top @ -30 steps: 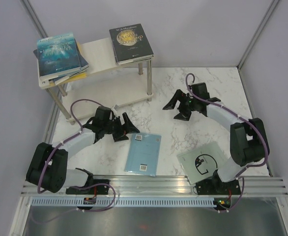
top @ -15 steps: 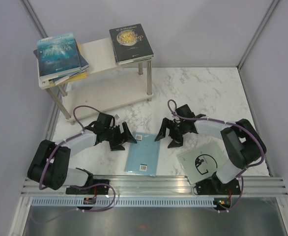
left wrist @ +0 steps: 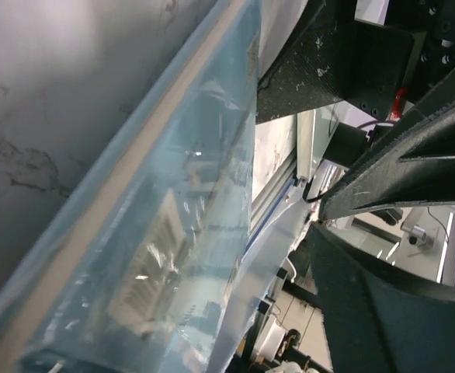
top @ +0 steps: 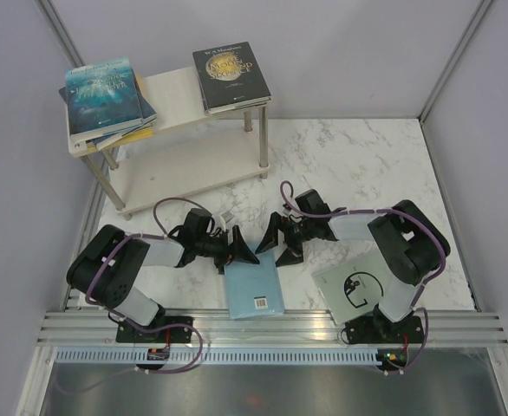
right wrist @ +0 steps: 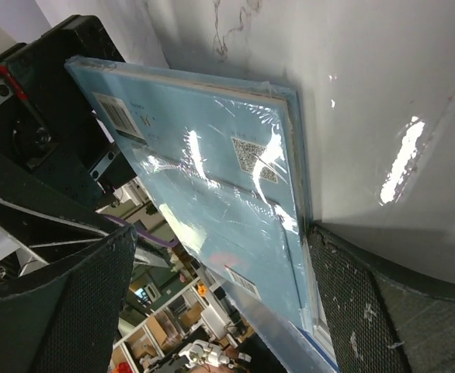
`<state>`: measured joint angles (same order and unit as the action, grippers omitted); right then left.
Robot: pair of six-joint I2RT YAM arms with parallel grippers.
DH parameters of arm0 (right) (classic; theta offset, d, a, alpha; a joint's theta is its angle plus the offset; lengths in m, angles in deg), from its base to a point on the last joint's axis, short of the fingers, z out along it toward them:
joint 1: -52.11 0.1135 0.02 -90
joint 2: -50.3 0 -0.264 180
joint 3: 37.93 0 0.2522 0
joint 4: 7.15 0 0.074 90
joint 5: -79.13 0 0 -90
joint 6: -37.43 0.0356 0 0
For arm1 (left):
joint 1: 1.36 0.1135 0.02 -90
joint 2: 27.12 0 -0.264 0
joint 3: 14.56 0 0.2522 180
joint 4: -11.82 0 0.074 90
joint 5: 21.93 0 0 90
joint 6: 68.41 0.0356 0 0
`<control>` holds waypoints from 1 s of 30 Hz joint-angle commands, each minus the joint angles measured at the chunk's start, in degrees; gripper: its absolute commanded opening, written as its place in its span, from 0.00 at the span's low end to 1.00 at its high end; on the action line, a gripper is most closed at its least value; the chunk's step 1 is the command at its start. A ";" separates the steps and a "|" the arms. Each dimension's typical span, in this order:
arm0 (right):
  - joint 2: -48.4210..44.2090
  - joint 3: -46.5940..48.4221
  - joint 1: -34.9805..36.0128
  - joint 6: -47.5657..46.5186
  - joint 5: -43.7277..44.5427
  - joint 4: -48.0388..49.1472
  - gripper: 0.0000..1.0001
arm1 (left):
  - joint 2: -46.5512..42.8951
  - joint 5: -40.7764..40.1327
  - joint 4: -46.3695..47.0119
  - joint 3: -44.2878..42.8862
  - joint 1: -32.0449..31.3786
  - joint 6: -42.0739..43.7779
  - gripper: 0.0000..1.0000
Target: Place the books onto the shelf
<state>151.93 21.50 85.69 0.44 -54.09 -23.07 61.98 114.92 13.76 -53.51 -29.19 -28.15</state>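
Observation:
A light blue book [top: 254,290] in clear wrap lies on the marble table between the arms. Both grippers sit low at its far edge. My left gripper [top: 238,249] is open at the far left corner; its wrist view shows the book [left wrist: 158,233] tilted beside one dark finger [left wrist: 390,311]. My right gripper [top: 278,245] is open at the far right corner, and the book [right wrist: 212,179] lies between its fingers [right wrist: 352,311], one against the book's edge. The shelf [top: 172,95] holds a stack with a teal ocean book [top: 105,91] on top and a black book [top: 231,74].
A pale grey book with a black "G" [top: 362,284] lies on the table beside the right arm's base. The shelf's lower board [top: 185,165] stands behind the left arm. Grey walls close in the left and right sides. A metal rail [top: 271,325] runs along the near edge.
Both grippers have come down and inward to the blue book's far corners. The book has slid toward the near edge and turned slightly. The left jaws have narrowed a little.

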 commanded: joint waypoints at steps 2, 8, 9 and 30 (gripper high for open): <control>2.97 -4.01 1.31 -3.70 7.89 -1.62 0.95 | -1.55 -2.81 5.30 2.60 -0.99 -3.96 0.74; 0.60 -3.13 1.22 -5.55 9.12 -4.61 0.95 | -4.55 -4.57 4.51 2.43 -0.99 -5.63 0.02; 0.07 -3.04 0.96 -5.90 9.29 -4.88 0.95 | -4.98 -4.66 4.51 2.51 -0.99 -5.72 0.02; -17.07 4.69 0.78 6.05 0.86 1.19 0.98 | -25.91 4.57 17.04 0.48 16.06 -28.81 0.02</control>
<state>137.19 22.51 84.97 3.57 -51.32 -25.30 38.07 114.09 15.73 -52.94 -13.63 -44.39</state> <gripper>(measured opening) 0.982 0.198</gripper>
